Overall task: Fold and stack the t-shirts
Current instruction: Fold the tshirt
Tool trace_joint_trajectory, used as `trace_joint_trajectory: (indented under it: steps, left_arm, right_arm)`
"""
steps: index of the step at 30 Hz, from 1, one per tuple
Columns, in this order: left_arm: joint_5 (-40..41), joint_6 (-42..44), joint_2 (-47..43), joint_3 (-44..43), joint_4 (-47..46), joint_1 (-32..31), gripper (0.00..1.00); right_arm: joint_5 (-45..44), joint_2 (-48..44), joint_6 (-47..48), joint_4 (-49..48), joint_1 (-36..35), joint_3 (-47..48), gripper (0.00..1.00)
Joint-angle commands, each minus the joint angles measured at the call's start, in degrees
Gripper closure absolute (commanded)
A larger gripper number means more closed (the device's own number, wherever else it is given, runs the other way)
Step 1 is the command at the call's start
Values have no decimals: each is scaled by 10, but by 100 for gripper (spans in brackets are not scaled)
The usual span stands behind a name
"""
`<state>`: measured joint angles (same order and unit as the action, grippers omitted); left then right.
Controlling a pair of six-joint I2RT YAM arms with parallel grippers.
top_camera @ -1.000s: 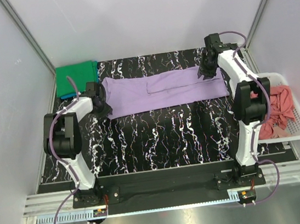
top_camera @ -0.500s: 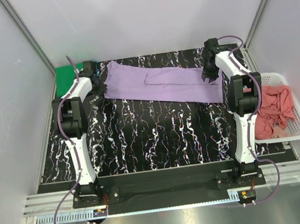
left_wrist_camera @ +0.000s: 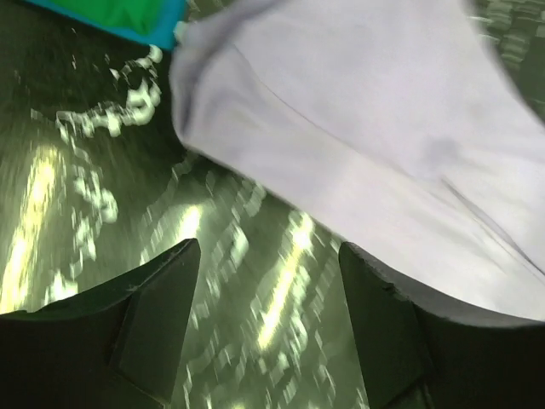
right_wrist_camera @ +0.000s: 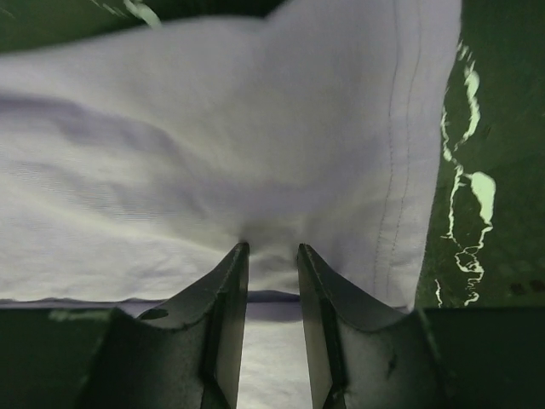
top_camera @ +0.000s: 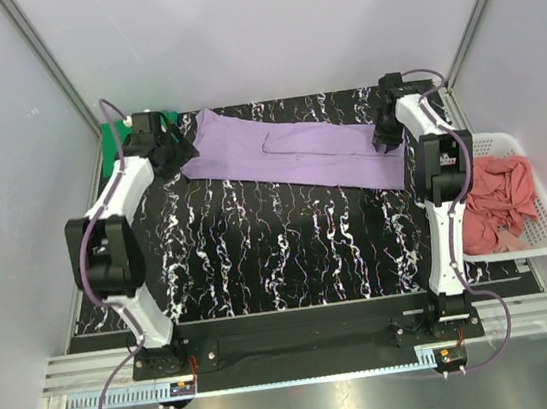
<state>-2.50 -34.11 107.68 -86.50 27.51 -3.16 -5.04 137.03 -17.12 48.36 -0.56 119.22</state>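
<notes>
Purple shirt half-folded; stack barely begun

The purple shirt [top_camera: 297, 151] lies as a long band across the table's [top_camera: 280, 254] far side, cross folds left to do; green shirt [top_camera: 112, 143] sits folded far-left; pink shirt [top_camera: 500, 200] waits crumpled in the basket [top_camera: 495, 142]; left gripper [left_wrist_camera: 268, 324] gapes empty beside the cloth; right gripper [right_wrist_camera: 271, 249] sits part open on the purple shirt; only the left wrist shows a blue edge [left_wrist_camera: 157, 32] under the green.
</notes>
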Motion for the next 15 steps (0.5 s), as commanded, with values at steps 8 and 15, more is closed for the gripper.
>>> trace_joint_trajectory:
  steps: [8, 15]
  left_arm:
    - [-52, -17, -8, 65, -69, 2, 37]
    - [-8, -6, -74, 73, -3, 1, 36]
  right_arm:
    - [10, -59, -5, 16, 1, -114, 63]
    - [40, -144, -50, -14, -1, -252, 64]
